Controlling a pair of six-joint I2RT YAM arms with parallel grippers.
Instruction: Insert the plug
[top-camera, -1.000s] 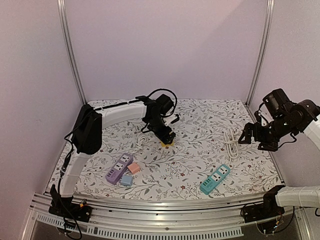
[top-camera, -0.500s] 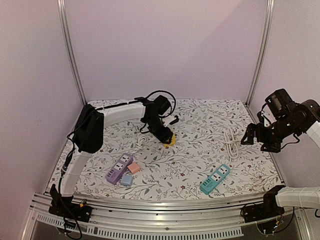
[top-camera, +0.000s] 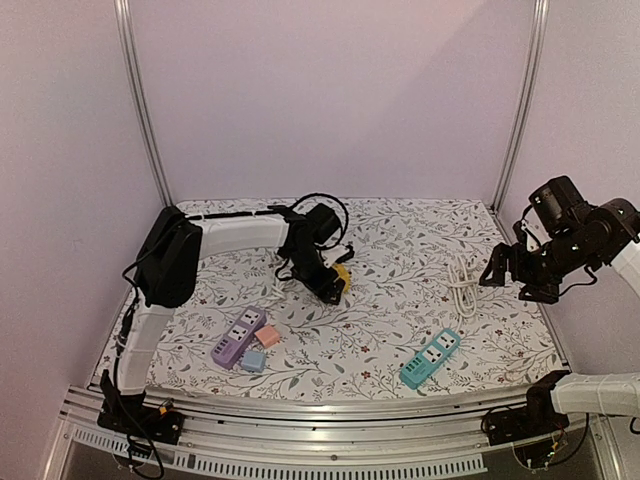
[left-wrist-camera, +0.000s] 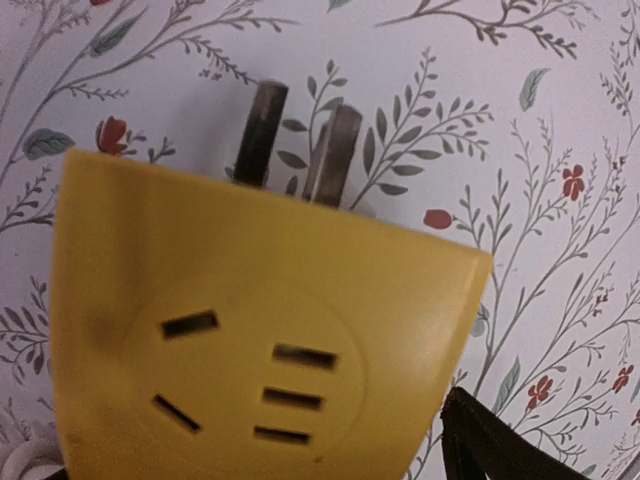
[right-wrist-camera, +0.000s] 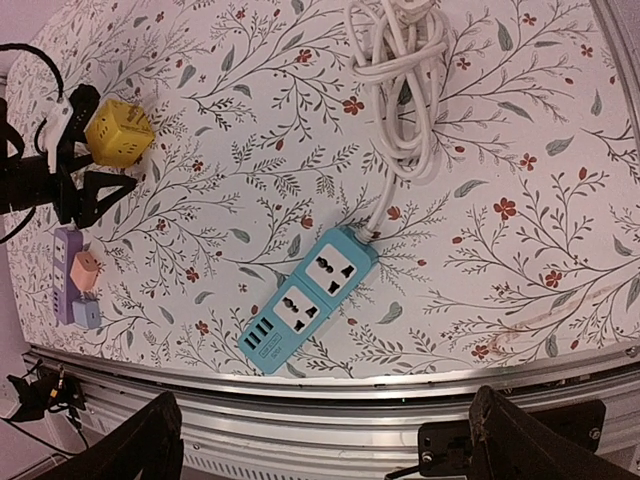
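My left gripper (top-camera: 329, 281) is shut on a yellow cube plug adapter (top-camera: 342, 276), held just above the mat near the middle. In the left wrist view the yellow cube (left-wrist-camera: 260, 330) fills the frame, its socket face towards the camera and two metal prongs (left-wrist-camera: 335, 155) pointing away at the mat. One dark finger (left-wrist-camera: 495, 440) shows at its lower right. The teal power strip (top-camera: 430, 358) lies at the front right, sockets up, also in the right wrist view (right-wrist-camera: 308, 300). My right gripper (top-camera: 507, 277) is open and empty, high above the right side.
A coiled white cable (top-camera: 462, 283) runs from the teal strip. A purple power strip (top-camera: 237, 337) with a pink adapter (top-camera: 267, 337) and a blue one (top-camera: 253, 361) lies front left. Another white cable (top-camera: 285, 281) lies by the left gripper. Metal rail (right-wrist-camera: 400, 395) at the near edge.
My left gripper has turned and shifted slightly with the yellow cube, which now sits tilted in its grip. The right arm has barely moved.
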